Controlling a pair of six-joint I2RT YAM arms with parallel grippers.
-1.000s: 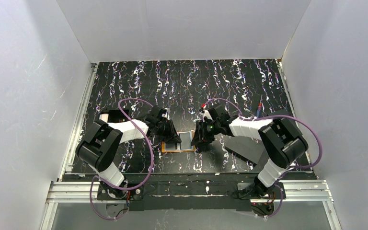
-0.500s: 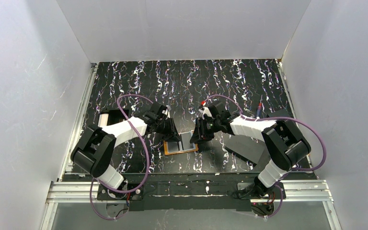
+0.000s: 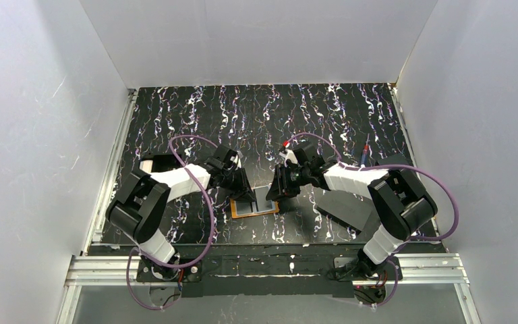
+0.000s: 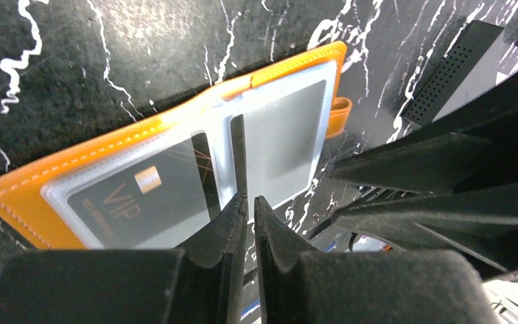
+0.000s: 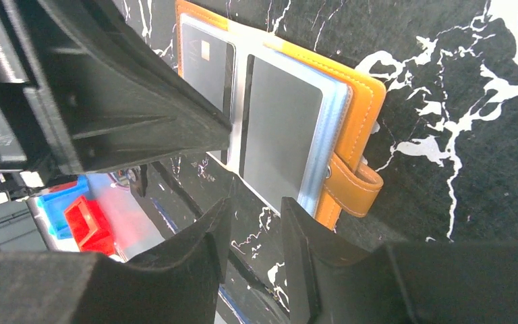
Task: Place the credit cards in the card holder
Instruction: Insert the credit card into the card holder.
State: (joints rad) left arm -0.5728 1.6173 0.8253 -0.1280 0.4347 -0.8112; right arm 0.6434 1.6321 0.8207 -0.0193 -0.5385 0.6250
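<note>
The orange card holder [image 3: 243,213] [image 4: 34,182] [image 5: 361,88] lies open on the table between both arms. A black VIP card [image 4: 135,202] sits in its left clear sleeve and a grey card [image 4: 283,142] [image 5: 280,128] in the right one. My left gripper [image 3: 246,191] [image 4: 250,200] is all but shut over the holder, with nothing between its fingertips. My right gripper [image 3: 274,194] [image 5: 256,202] hovers open at the holder's right edge beside the snap tab [image 5: 354,189], with only table between its fingers.
Larger flat black rectangles [image 3: 347,206] lie under the right arm. A white rounded block [image 3: 152,164] rests behind the left arm. Grey walls close in the marbled black table [image 3: 256,115] on three sides.
The left arm's elbow swung out to the left and came back. The right gripper drew a little away from the near edge. Both grippers stay at the holder.
</note>
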